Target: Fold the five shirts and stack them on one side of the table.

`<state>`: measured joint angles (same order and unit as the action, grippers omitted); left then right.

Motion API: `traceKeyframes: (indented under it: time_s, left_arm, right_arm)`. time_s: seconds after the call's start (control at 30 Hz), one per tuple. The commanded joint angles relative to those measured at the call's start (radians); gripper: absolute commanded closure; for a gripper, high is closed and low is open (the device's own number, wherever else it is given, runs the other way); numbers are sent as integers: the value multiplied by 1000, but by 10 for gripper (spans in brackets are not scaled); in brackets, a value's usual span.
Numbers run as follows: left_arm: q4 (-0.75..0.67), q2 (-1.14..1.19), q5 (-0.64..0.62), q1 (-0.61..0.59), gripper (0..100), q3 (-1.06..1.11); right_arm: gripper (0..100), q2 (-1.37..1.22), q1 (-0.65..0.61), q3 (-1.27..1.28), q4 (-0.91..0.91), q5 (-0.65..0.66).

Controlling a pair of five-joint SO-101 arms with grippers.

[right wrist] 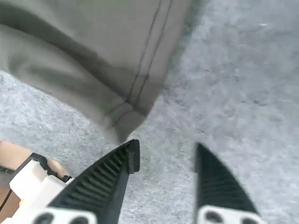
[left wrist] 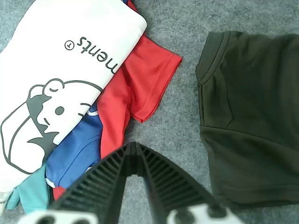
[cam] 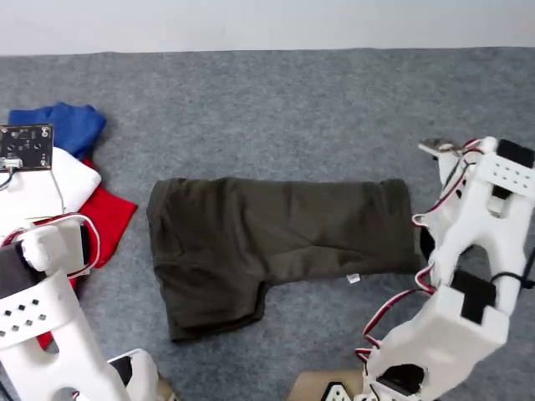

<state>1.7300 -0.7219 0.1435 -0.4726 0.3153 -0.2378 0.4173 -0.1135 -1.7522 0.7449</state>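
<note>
White shirt (left wrist: 70,56) bears lettering and a cartoon print. Left end effector (left wrist: 133,148) pressed together; right end effector (right wrist: 167,154) spread near dark shirt (right wrist: 93,56).

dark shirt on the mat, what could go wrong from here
1. The right gripper is open just off the dark shirt's hem corner, not over it; closing there may catch only the mat.
2. The red shirt pokes out from under the white shirt, so a shirt set on top might sit crooked or slide.
</note>
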Motion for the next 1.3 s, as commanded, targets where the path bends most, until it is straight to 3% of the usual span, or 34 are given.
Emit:
traceKeyframes:
  time_s: [0.0, 0.1, 0.27, 0.43, 0.57, 0.9, 1.27]
  left_arm:
    - [-14, -18, -2, 2, 997, -2]
    - [-14, -15, -2, 2, 997, -2]
    - [-14, -14, -2, 2, 997, -2]
    - [-14, -14, -2, 2, 997, -2]
    - [-14, -14, -2, 2, 997, -2]
    - [-14, -11, -2, 2, 997, -2]
    - [-14, -11, -2, 2, 997, -2]
  right_arm:
    - [746, 107, -27, -26, -35, 6]
    - [746, 116, -104, -25, 2, -5]
    - [748, 56, -231, -21, 177, -146]
    - [888, -104, -289, -41, 348, -239]
    - [869, -211, -292, -120, 332, -308]
    - [832, -305, -291, -342, 217, -313]
    - [830, -369, -286, -376, 251, -313]
